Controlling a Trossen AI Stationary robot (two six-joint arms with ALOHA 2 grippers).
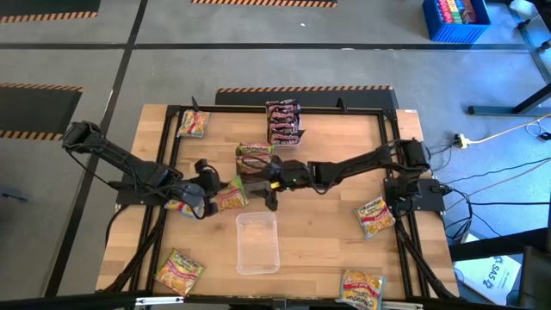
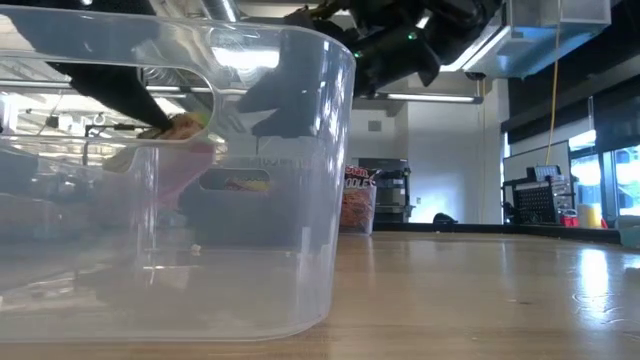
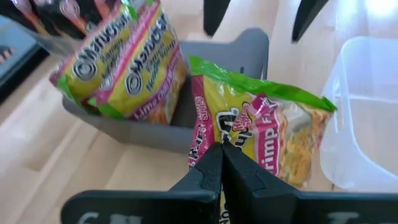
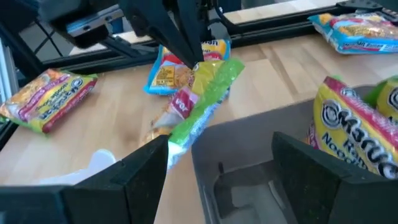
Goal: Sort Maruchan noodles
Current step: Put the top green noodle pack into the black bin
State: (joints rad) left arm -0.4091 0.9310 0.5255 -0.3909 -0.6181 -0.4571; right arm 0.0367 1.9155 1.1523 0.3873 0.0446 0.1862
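My left gripper [image 3: 221, 149] is shut on a yellow-pink Maruchan noodle packet [image 4: 199, 99], lifted just left of the dark grey bin [image 3: 249, 53] at the table's middle. Two more yellow-pink packets [image 3: 124, 68] lie in that bin. My right gripper [image 4: 221, 143] stands open in the air above the bin, apparently touching nothing. A stack of dark brown-red packets [image 1: 284, 122] stands at the far edge. Other packets lie at the far left [image 1: 193, 123], near left [image 1: 179, 271] and right [image 1: 376, 215]. My left gripper pinches one end of the yellow-pink packet [image 3: 211, 134] between its two shut fingers [image 4: 180, 43]. The fingers slant down from the table's left. The packet hangs tilted below them, its green-edged lower end [image 4: 180, 137] close to the bin's rim; whether it touches there I cannot tell.
A clear plastic tray [image 1: 256, 241] stands just near of the two grippers and fills the low view's foreground. A blue-edged packet [image 4: 163, 78] lies on the table under my left arm. Another packet [image 1: 362, 288] lies at the near right edge. A black frame [image 1: 172, 138] borders the table.
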